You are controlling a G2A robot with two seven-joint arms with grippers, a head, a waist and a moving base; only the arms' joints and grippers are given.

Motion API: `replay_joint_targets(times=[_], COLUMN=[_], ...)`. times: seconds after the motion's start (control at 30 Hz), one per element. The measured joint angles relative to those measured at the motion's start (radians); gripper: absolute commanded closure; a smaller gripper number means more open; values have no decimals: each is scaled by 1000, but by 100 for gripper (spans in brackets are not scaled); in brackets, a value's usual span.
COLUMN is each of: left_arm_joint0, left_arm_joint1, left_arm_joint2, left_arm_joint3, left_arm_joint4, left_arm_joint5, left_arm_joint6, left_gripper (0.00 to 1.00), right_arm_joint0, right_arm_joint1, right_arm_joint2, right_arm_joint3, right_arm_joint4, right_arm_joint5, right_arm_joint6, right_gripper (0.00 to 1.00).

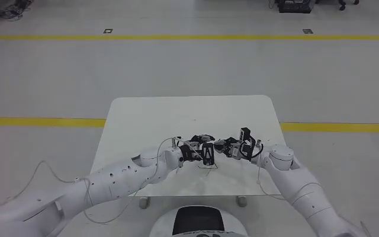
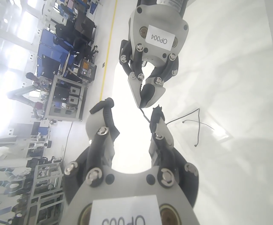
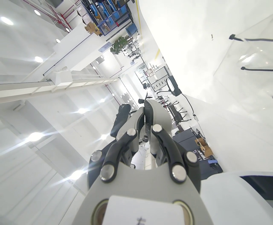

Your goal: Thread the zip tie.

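The right jaws are clamped together on a thin black zip tie [image 2: 145, 116]. Its free end sticks out past their tips and ends just beside one finger of the left jaws. The left jaws stand wide apart, facing the right ones tip to tip and very near. The left arm [image 1: 118, 178] and right arm [image 1: 302, 183] come in over the counter's [image 1: 148, 118] near edge, angled inward, wrists meeting above its middle. Spare ties [image 2: 193, 119] lie loose below on a clear sheet [image 3: 245, 55].

Industrial lab hall: yellow floor lines [image 1: 189, 37], equipment racks [image 2: 64, 100], blue storage shelving [image 3: 111, 15].
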Motion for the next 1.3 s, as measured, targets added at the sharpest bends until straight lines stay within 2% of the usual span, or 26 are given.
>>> replay_joint_targets(times=[0.3, 0.63, 1.07, 1.3], left_arm_joint0=[-4, -11, -15, -16], left_arm_joint1=[-2, -5, -8, -11], left_arm_joint2=[0, 0, 0, 0], left_arm_joint3=[1, -3, -1, 2], left_arm_joint4=[0, 0, 0, 0], left_arm_joint5=[-15, -45, -78, -91], left_arm_joint6=[2, 6, 21, 28], left_gripper=[86, 88, 100, 100], right_arm_joint0=[-9, -15, -13, -13], right_arm_joint1=[2, 1, -2, -3], right_arm_joint2=[10, 16, 16, 17], right_arm_joint3=[-6, -9, -5, -2], right_arm_joint4=[-3, -2, 0, 0], right_arm_joint5=[-8, -24, -31, -37], right_arm_joint6=[8, 14, 19, 23], right_gripper=[100, 100, 100, 100])
